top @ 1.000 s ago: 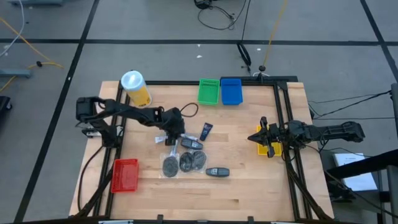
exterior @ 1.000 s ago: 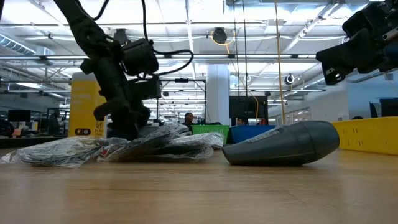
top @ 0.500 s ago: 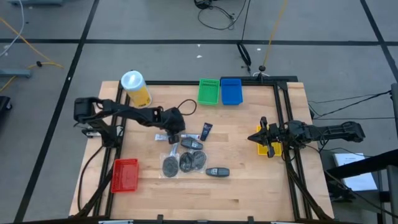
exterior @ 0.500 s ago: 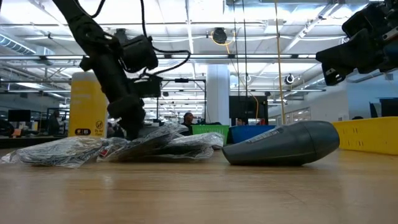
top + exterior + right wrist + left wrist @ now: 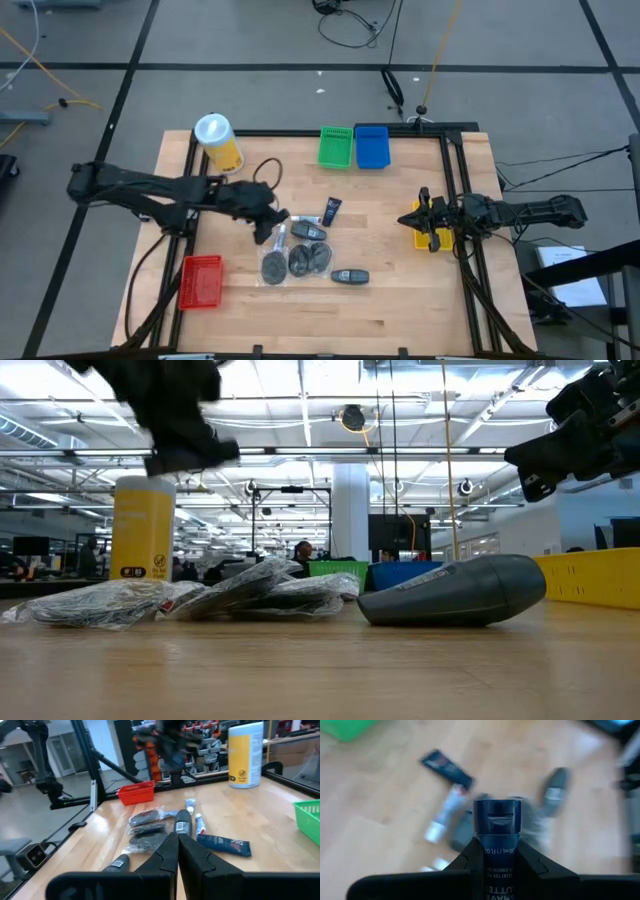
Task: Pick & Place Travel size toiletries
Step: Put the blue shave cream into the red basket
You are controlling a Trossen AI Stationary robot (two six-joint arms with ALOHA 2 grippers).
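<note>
The left gripper (image 5: pixel 496 851) has lifted off the pile, jaws clenched on a dark blue shave-butter tube (image 5: pixel 496 827), now above the tabletop (image 5: pixel 400 290) at nine o'clock; transport begins.

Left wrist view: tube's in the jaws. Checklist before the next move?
1. Tube between the left jaws: ok.
2. Grip firm enough to carry: cannot tell.
3. Left arm clear of the table and the pile: ok, per the low view.
4. Red tray looks free inside: ok.
5. Right arm out of the way, over the yellow tray, jaws shut: ok.
6. Canister upright at the far corner: ok.
</note>
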